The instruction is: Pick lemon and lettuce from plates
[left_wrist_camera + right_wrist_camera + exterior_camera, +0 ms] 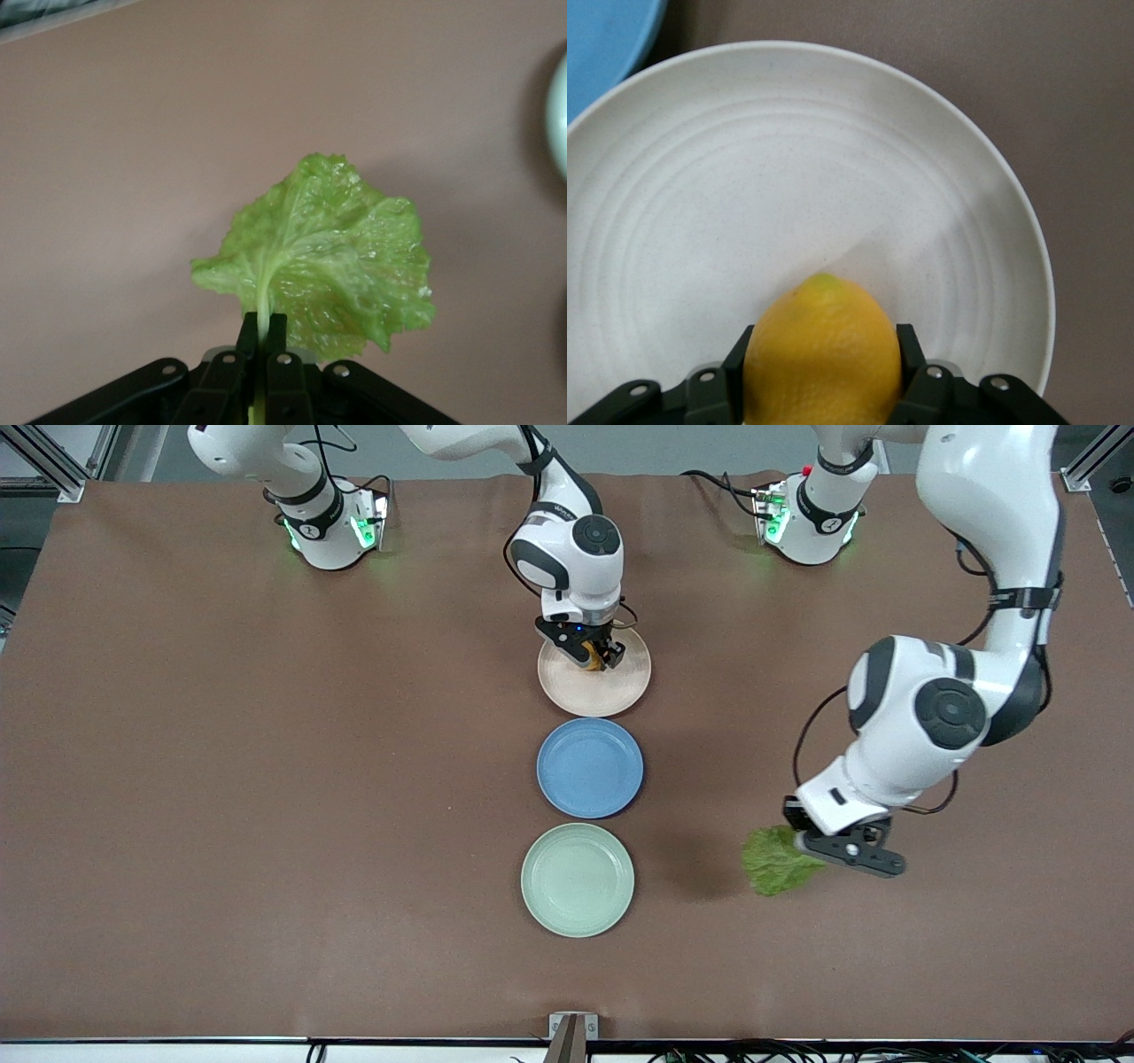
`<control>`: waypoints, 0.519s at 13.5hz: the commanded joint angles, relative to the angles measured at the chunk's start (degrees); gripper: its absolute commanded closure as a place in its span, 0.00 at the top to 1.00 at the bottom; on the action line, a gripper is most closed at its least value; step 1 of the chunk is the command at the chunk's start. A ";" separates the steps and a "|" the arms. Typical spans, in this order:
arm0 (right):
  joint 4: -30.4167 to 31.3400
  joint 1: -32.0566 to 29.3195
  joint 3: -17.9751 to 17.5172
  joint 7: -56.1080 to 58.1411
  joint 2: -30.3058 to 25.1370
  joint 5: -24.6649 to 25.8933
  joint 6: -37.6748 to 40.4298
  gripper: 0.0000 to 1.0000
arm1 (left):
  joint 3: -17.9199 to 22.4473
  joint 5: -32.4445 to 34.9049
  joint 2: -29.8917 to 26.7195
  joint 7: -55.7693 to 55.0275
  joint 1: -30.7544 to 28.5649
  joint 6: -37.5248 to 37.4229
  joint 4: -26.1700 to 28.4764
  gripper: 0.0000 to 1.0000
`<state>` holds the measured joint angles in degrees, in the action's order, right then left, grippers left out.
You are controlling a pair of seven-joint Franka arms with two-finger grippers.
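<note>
Presently: right gripper [595,654], clamped on the lemon [822,354], low over the beige plate [620,691]. Left gripper [819,849], pinched on the lettuce [323,257] stem, over bare table toward the left arm's end, beside the green plate [578,880].

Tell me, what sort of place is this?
Probably a robot lab. Two white arms stand bolted to a brown-covered table with metal framing and cables at its edges. The right gripper grips a lemon; the left gripper holds lettuce.
</note>
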<state>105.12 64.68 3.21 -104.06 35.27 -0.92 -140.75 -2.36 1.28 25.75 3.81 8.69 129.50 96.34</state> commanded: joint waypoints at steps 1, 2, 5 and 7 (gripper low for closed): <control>-2.11 -0.43 0.74 0.34 -0.20 1.01 3.97 0.00 | -0.45 1.27 -4.30 -0.29 -3.58 0.14 7.80 0.07; -3.60 -1.91 0.83 3.74 -0.64 1.01 6.78 0.00 | -0.45 1.27 -4.22 -0.38 -5.51 0.05 9.21 0.09; -5.28 -9.63 0.83 18.58 -4.15 0.74 11.55 0.00 | -0.54 1.27 -2.82 -0.20 -10.61 0.05 11.67 0.07; -4.93 -15.78 0.75 28.60 -6.35 0.66 11.64 0.00 | -0.36 1.36 -1.33 -0.20 -11.32 0.14 11.94 0.07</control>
<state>98.63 55.10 5.11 -83.92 32.55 -0.83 -130.16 -2.32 1.28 24.27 4.37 -2.13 129.49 107.22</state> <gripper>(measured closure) 0.388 0.925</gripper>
